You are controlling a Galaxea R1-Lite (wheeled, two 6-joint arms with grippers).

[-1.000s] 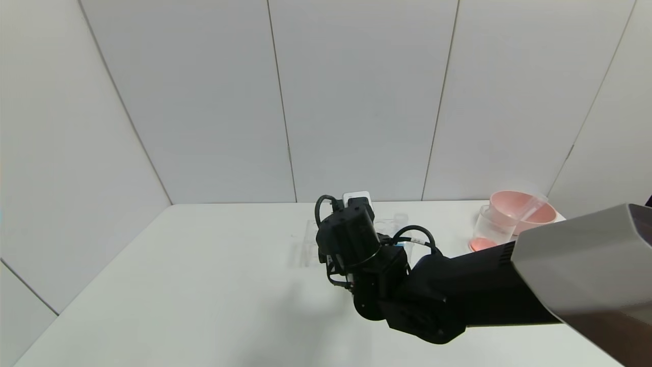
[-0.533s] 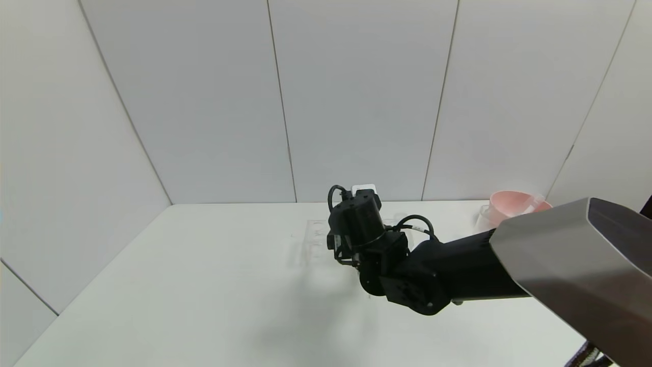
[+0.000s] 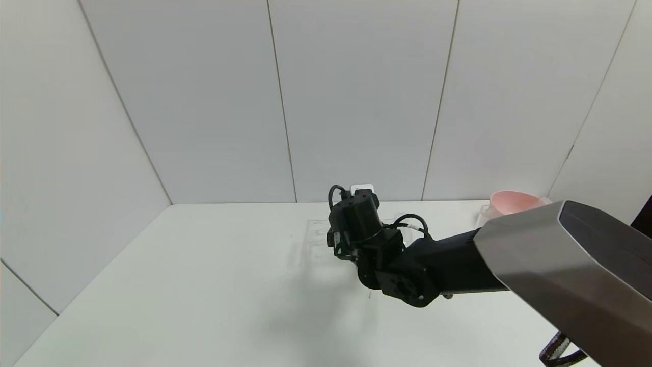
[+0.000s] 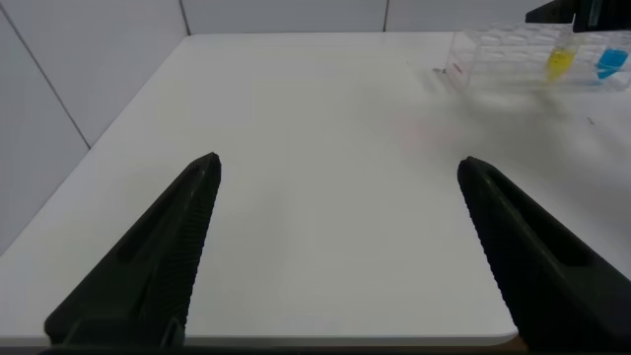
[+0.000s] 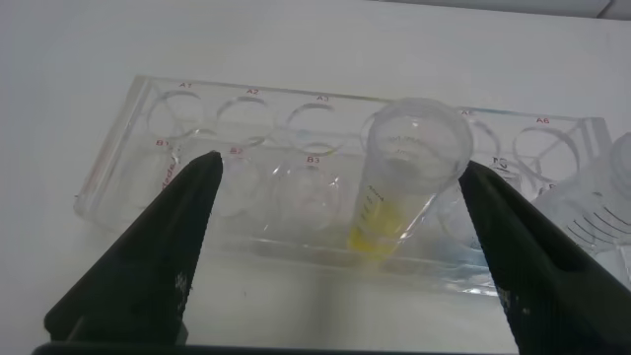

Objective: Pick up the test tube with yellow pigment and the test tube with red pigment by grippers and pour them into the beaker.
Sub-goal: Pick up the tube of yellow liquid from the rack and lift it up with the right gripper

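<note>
**labrat_42:** so where's this at? looks to me like the approach step for the first pickup. The right gripper (image 5: pixel 340 256) is hanging over the clear rack (image 5: pixel 128 148) near the back of the bench (image 3: pixel 178 285), jaws spread wide with nothing in them, and the test tube with yellow pigment (image 5: pixel 399 182) stands in its rack hole right between the fingers

**pipette_pete:** agreed, nothing's lifted yet. Left gripper (image 4: pixel 335 247) is also wide open and empty, high over the near bench, well away from the rack. Can't spot the red tube anywhere. Beaker is hidden behind the arm by the pink bowl (image 3: pixel 509 202)

**labrat_42:** next I'd guess it needs to drop a bit, centre on the tube's upper wall, then close gently and pull straight up so the rack doesn't drag along
</note>
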